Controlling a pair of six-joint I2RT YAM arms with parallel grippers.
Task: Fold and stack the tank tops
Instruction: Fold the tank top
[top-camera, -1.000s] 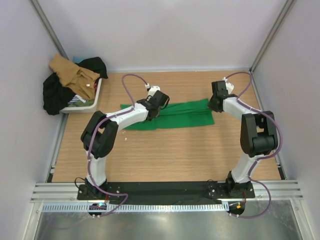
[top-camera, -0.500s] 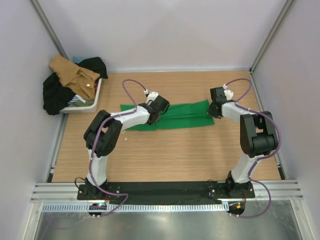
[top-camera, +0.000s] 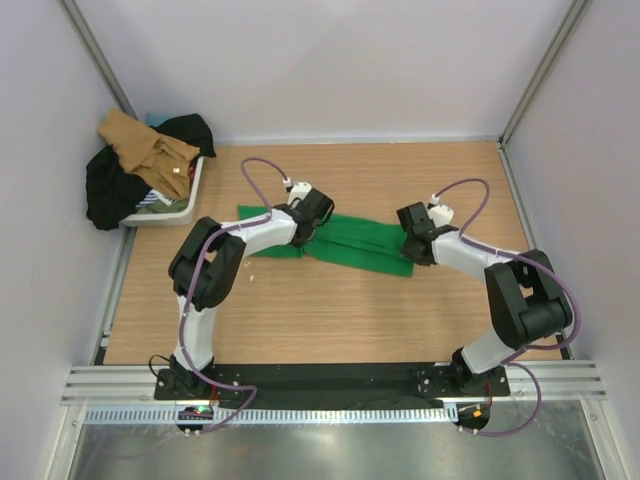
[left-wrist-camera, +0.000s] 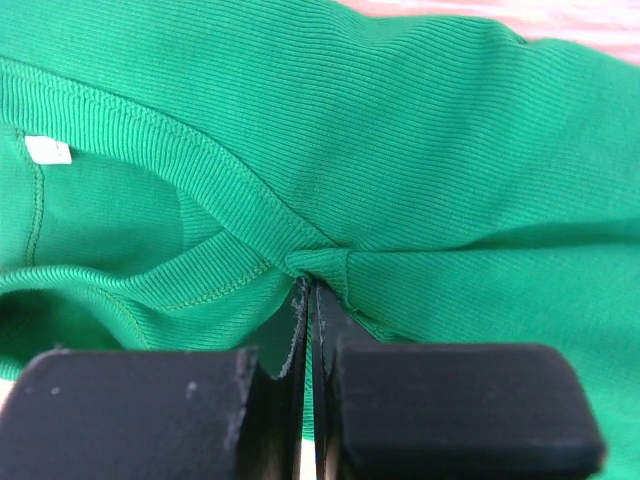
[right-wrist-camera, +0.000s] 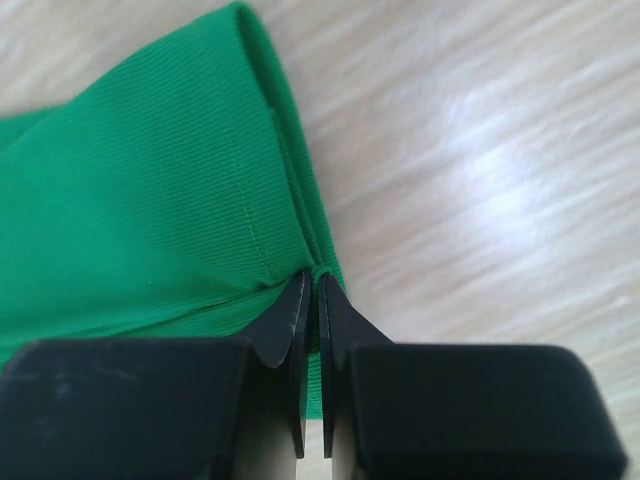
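The green tank top (top-camera: 360, 250) lies as a long strip across the middle of the wooden surface (top-camera: 330, 320). The left pincer (left-wrist-camera: 308, 290) is closed tight on its seamed edge. The right pincer (right-wrist-camera: 312, 282) is closed on its folded corner. The tan tank top (top-camera: 140, 145) tops a clothes heap in the tray (top-camera: 195, 190) at the far left.

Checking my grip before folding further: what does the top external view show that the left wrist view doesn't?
Only top external: the whole green tank top lying as a long strip on the table, the right tool shut on its right end, and the tan tank top heaped on the tray at far left. Only left wrist: a white label and the stitched strap edge pinched by the left tool. Both: the left tool shut on green ribbed cloth.
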